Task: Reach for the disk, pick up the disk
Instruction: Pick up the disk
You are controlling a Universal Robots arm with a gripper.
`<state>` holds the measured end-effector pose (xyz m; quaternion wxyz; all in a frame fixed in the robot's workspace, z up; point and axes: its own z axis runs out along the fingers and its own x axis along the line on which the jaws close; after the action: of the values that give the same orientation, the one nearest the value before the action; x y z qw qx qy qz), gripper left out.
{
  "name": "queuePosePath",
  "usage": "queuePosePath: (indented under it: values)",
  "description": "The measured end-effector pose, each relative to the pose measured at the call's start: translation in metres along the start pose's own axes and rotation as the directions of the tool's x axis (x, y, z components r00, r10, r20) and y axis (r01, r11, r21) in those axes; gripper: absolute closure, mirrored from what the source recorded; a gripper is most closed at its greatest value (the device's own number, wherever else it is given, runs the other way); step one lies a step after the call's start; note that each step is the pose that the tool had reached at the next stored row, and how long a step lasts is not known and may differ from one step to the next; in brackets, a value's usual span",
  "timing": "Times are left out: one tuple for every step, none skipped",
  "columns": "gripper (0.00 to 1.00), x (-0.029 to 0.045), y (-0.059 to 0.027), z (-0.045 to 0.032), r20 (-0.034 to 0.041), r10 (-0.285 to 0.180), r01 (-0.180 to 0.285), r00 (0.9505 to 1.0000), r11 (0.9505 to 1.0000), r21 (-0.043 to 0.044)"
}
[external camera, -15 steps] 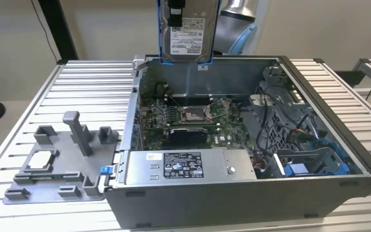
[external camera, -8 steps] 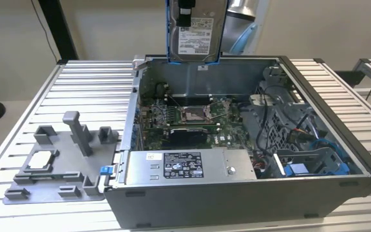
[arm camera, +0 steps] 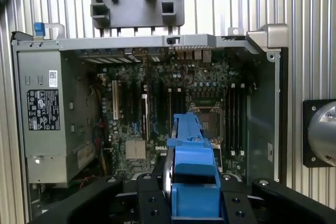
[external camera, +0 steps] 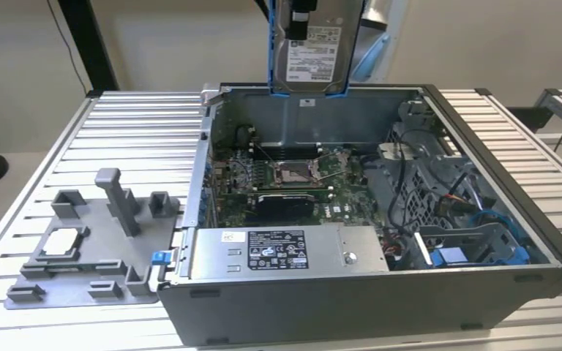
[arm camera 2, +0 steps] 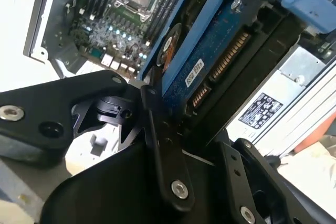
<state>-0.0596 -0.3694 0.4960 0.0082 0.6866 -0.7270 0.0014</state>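
The disk (external camera: 309, 57), a silver-grey drive with a white label in a blue bracket, hangs upright above the far wall of the open computer case (external camera: 359, 307). My gripper (external camera: 301, 18) holds it from above and is shut on it. In the second wrist view the disk (arm camera 2: 210, 61) shows its blue circuit board and connector, with black fingers (arm camera 2: 160, 150) pressing on either side. In the first wrist view the blue bracket of the disk (arm camera: 193, 169) sits between my fingers (arm camera: 152, 203), high over the motherboard (arm camera: 157, 114).
The case lies open on a slatted metal table (external camera: 135, 124). Inside are a motherboard (external camera: 291, 175), a grey power supply (external camera: 281, 252), cables and a blue bay piece (external camera: 456, 256). A grey fixture plate (external camera: 76, 248) with a small white-topped square part lies at the exterior view's left.
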Motion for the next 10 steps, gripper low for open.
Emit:
queuePosePath:
  values:
    - [1.00,-0.0001,-0.0019,-0.0001,0.0000,0.000,0.000,1.0000,1.0000,-0.0001]
    - [1.00,-0.0002,-0.0041,-0.0002,0.0000,0.000,0.000,1.0000,1.0000,0.0000]
    - [1.00,-0.0003,-0.0061,-0.0002,0.0000,0.000,0.000,1.0000,1.0000,-0.0001]
    - [1.00,-0.0005,-0.0084,-0.0002,0.0001,0.000,0.000,1.0000,1.0000,-0.0001]
    - [1.00,-0.0006,-0.0106,-0.0002,0.0001,0.000,0.000,1.0000,1.0000,-0.0001]
    - [1.00,-0.0007,-0.0128,-0.0003,0.0000,0.000,0.000,1.0000,1.0000,-0.0002]
    - [1.00,-0.0009,-0.0151,-0.0003,0.0000,0.000,0.000,1.0000,1.0000,-0.0003]
    - [1.00,-0.0010,-0.0174,-0.0004,0.0000,0.000,0.000,1.0000,1.0000,-0.0003]
    - [1.00,-0.0011,-0.0197,-0.0004,0.0000,0.000,0.000,1.0000,1.0000,-0.0003]
    - [1.00,-0.0013,-0.0221,-0.0004,0.0000,0.000,0.000,1.0000,1.0000,-0.0004]
